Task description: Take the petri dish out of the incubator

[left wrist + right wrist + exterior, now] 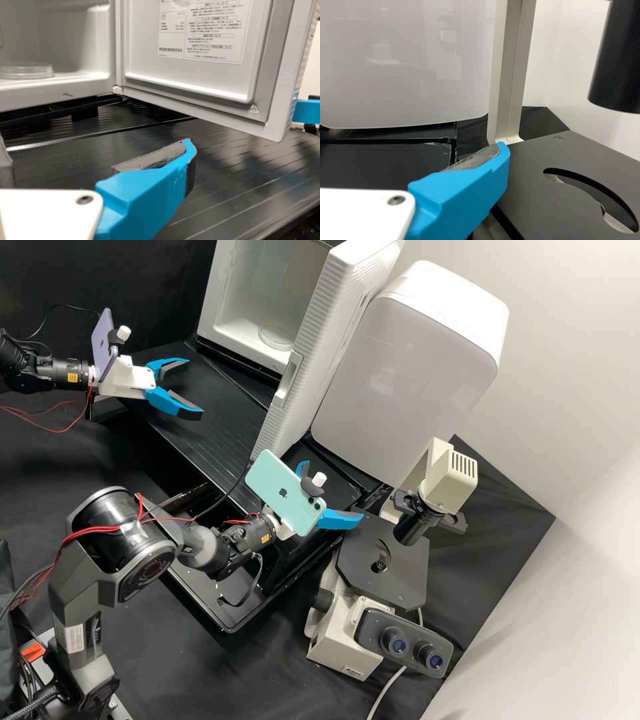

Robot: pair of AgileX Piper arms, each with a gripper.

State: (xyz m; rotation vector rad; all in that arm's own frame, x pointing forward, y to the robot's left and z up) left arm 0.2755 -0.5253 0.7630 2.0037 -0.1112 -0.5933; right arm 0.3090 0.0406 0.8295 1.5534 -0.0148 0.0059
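The task is barely begun, as I judge it; the incubator (253, 280) stands on the black tabletop (213, 433) with its door (320, 340) swung wide, so access is made, but the petri dish (277, 333) lies flat on the chamber floor, inside and untouched; reaching in, gripping, lifting and bringing it out are all left to do. The left end effector (175, 383) hangs in front of the opening, well apart from the dish, its blue fingers spread and holding nothing; the right end effector (340, 519) sits beside the door's outer edge, over the microscope stage (380, 560), and I cannot tell whether it is spread or pressed together. As for writing, a white label (200, 30) with several blocks of small print is stuck on the door's inner face, too fine to make out reliably; the dish itself shows no marking that I can see.
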